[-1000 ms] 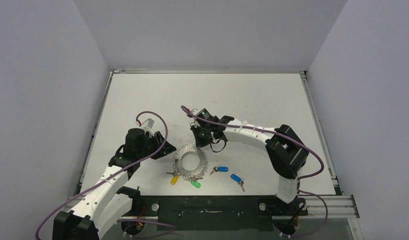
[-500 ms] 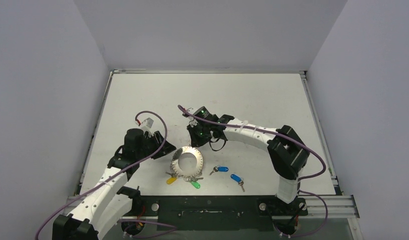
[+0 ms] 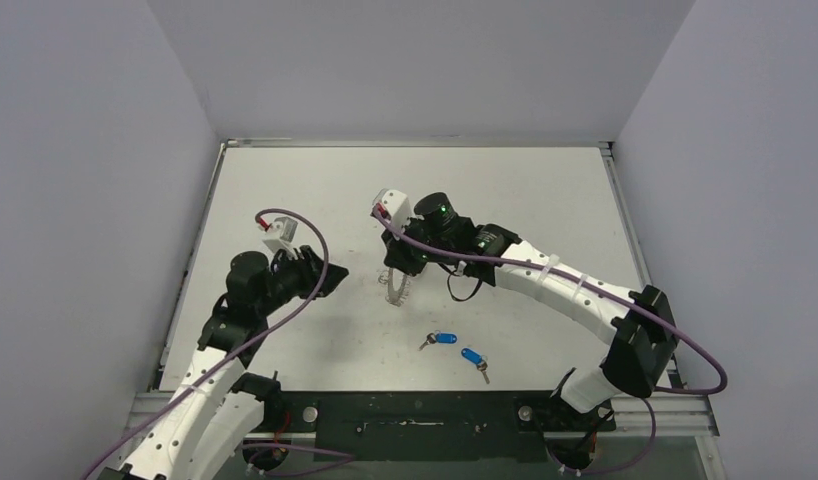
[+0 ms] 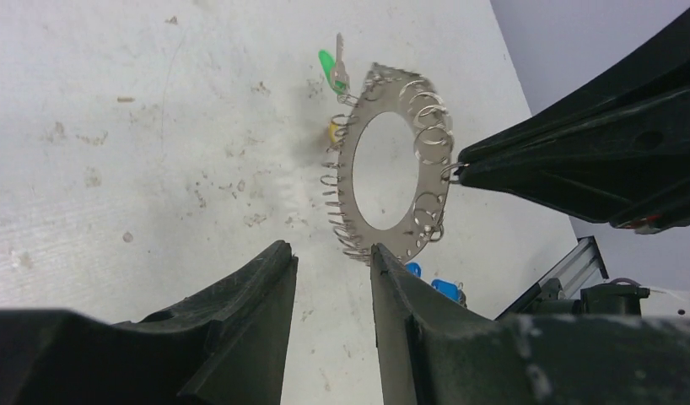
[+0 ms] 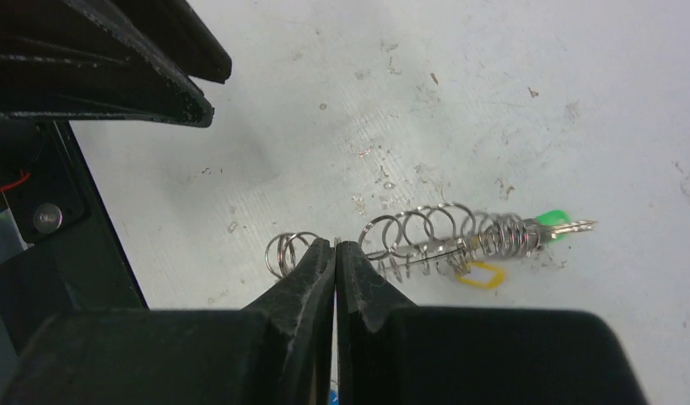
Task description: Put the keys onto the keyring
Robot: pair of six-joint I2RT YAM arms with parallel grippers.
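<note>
your right gripper [image 5: 335,253] is clamping tight on the rim of the keyring [image 5: 426,238] and holding it up on edge over the table [image 3: 545,200] – fingers pressing together among the wire loops. i can't tell whether the ring's lower edge is touching the surface.

your left gripper [image 4: 331,253] is sitting just beside the ring with its jaws partly apart and nothing between them – the right fingertip [image 4: 382,257] is clear of the ring's rim.

the green-tagged key [image 4: 328,67] and the yellow-tagged key [image 4: 333,131] are hanging off the loops on the side of the ring away from the right gripper's pinch. in the right wrist view both are trailing off the far end of the ring, which is showing edge-on there.

the two blue-tagged keys [image 3: 445,338] [image 3: 471,356] are lying loose on the table, nearer the arm bases than the ring, close together and apart from both grippers.
</note>
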